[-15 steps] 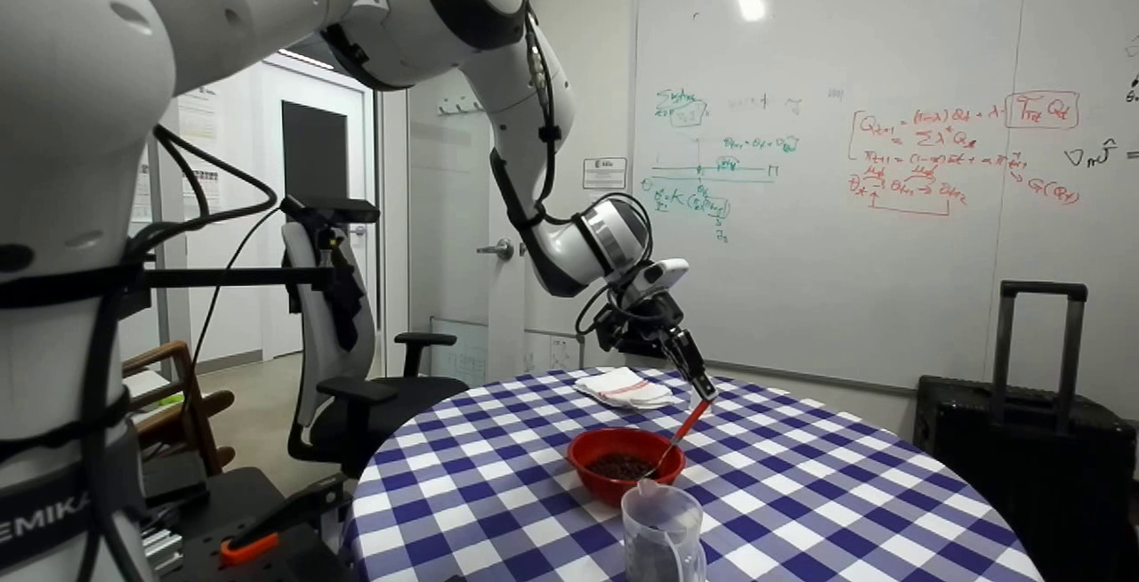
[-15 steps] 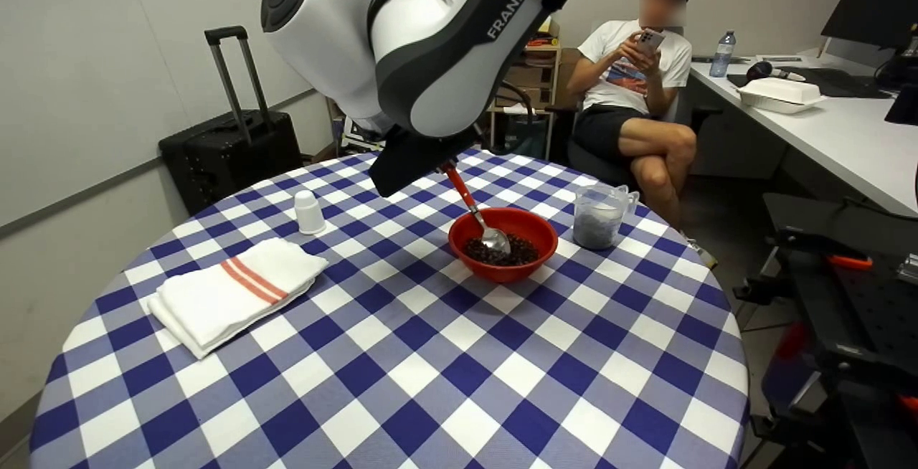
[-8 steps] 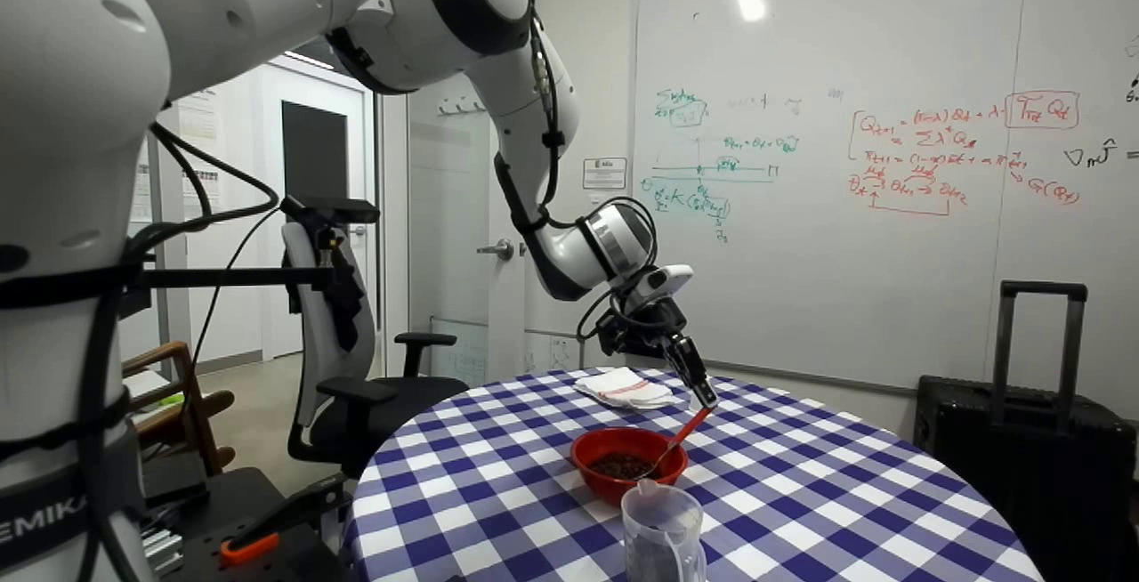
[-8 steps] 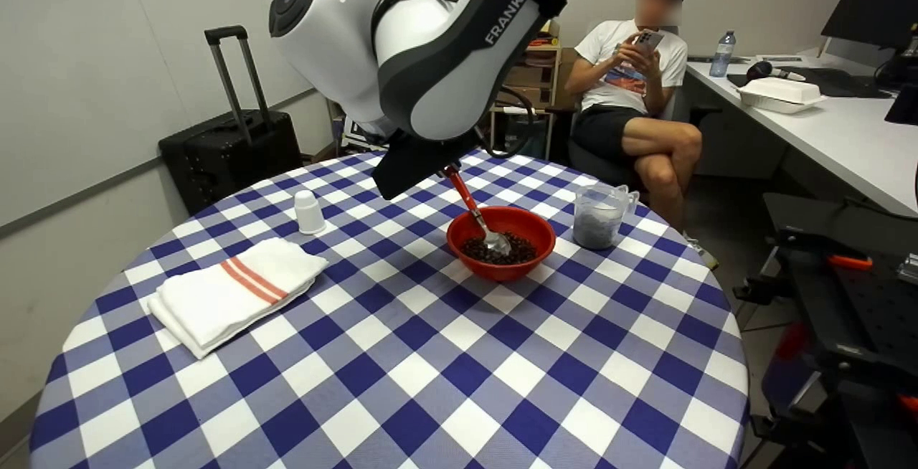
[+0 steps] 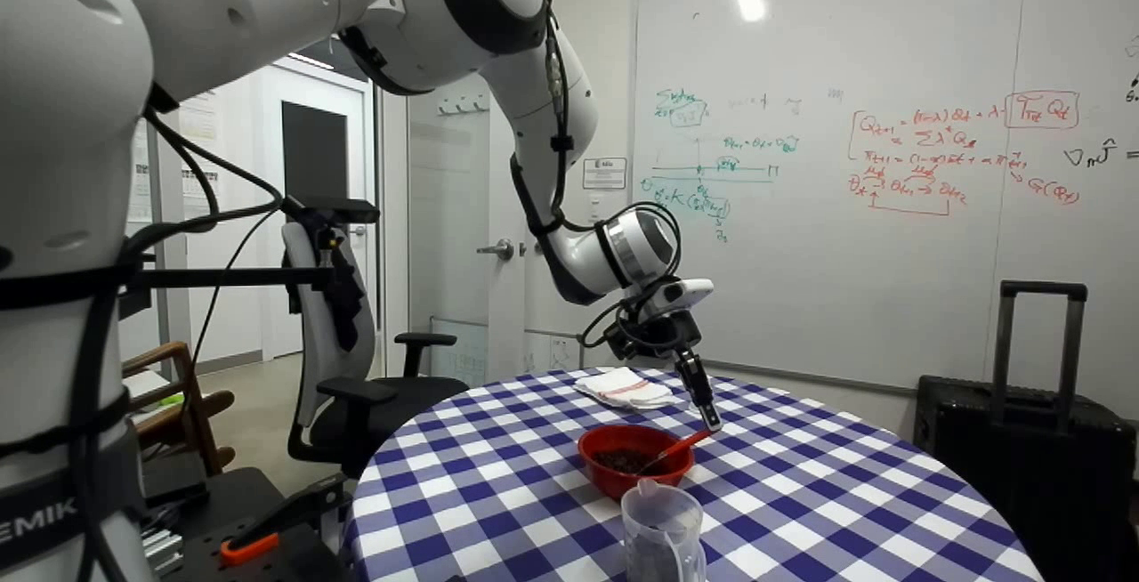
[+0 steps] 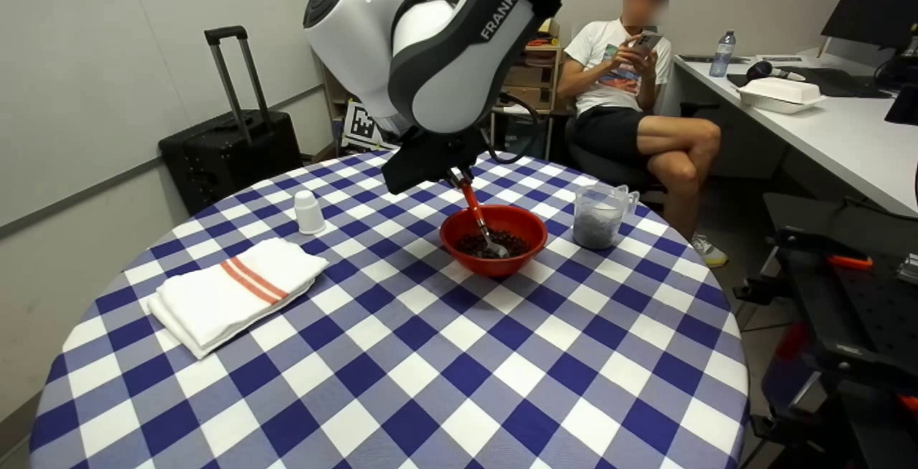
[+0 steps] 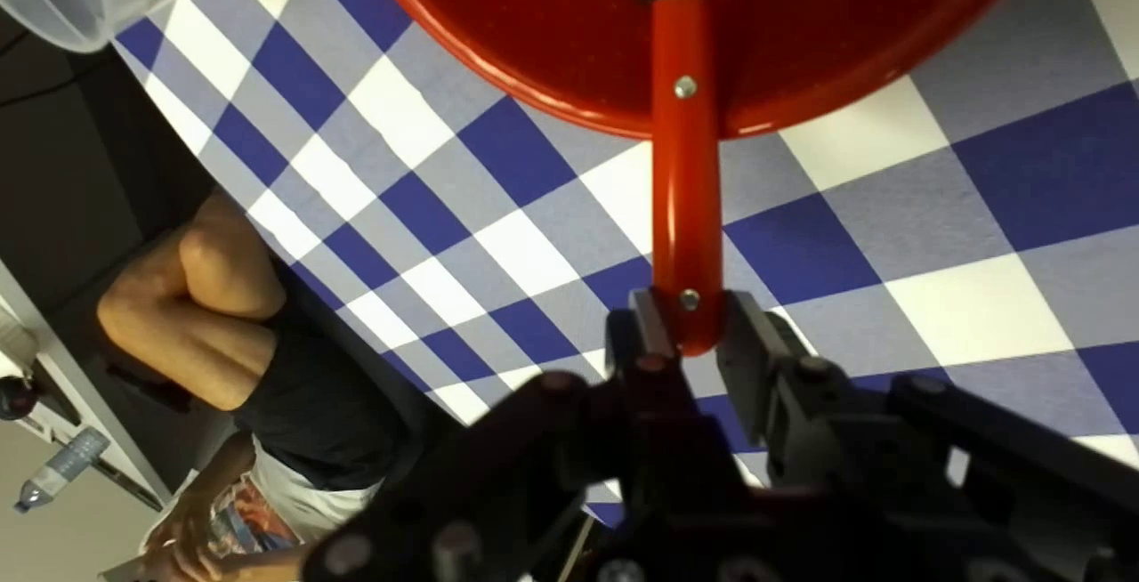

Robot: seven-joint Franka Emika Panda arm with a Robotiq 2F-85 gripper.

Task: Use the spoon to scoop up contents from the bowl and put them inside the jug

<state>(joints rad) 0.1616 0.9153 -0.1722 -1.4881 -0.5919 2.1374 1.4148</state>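
My gripper (image 7: 683, 311) is shut on the end of the red handle of the spoon (image 7: 684, 181). In both exterior views the gripper (image 5: 712, 422) is low beside the bowl, and the spoon (image 6: 472, 201) slants down over the rim. The red bowl (image 6: 495, 267) stands on the table and holds dark bean-like contents (image 6: 527, 242). The spoon's metal head rests among them, partly covered. In the wrist view the bowl (image 7: 552, 75) is cut off at the top and the spoon's head is out of frame. The clear jug (image 6: 597, 219) stands upright near the bowl, with something greyish inside.
A folded white towel (image 6: 237, 290) and a white cup (image 6: 308, 212) lie on the checkered round table (image 6: 430, 383). The jug (image 5: 660, 529) is close in front of the bowl in an exterior view. A person (image 6: 624, 74) sits beyond the table edge.
My gripper has lowered, and the spoon lies flatter with its head deeper in the contents. The bowl has slid slightly toward the gripper's side. The jug has not moved.
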